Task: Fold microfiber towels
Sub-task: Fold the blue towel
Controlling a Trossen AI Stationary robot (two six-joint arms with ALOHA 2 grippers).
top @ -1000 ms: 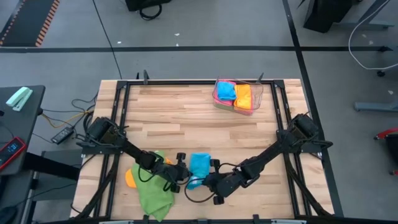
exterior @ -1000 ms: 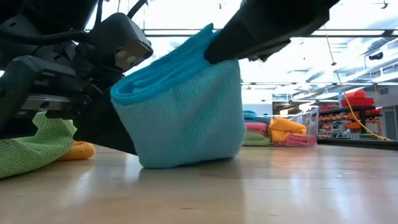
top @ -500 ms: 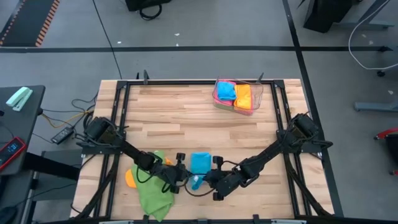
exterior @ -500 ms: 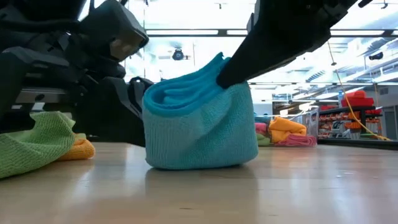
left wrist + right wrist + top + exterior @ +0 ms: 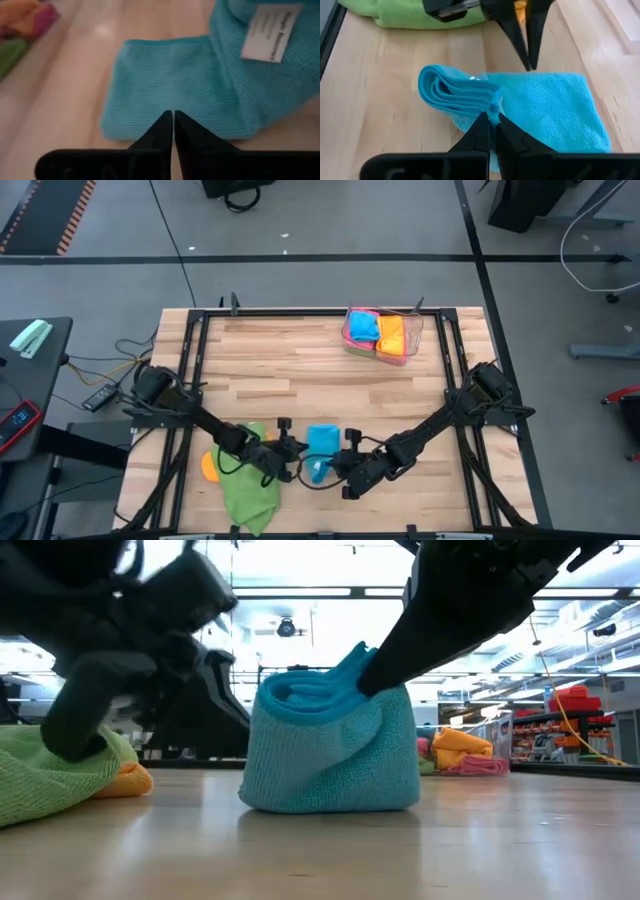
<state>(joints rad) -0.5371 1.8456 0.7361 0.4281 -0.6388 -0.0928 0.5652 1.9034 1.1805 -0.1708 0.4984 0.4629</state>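
Wooden table [image 5: 300, 370], right gripper [image 5: 491, 116] jaws pinching blue towel [image 5: 321, 442], left gripper [image 5: 173, 116] jaws closed, empty

Table [image 5: 300, 365]: pale wood-plank top, set inside a black metal frame [image 5: 197, 330] that borders the far edge and both sides.

Tray [image 5: 412, 340]: clear plastic, placed at the far edge of the table, right of centre; also seen in the low view [image 5: 497, 730], far off at the right.

Floor [image 5: 330, 220]: grey, crossed by a dark line beyond the table.

Cables [image 5: 118, 360]: dark, laid on the floor just left of the table.

Side stand [image 5: 30, 395]: dark, at the left; a pale green object [image 5: 31, 338] is carried on it.
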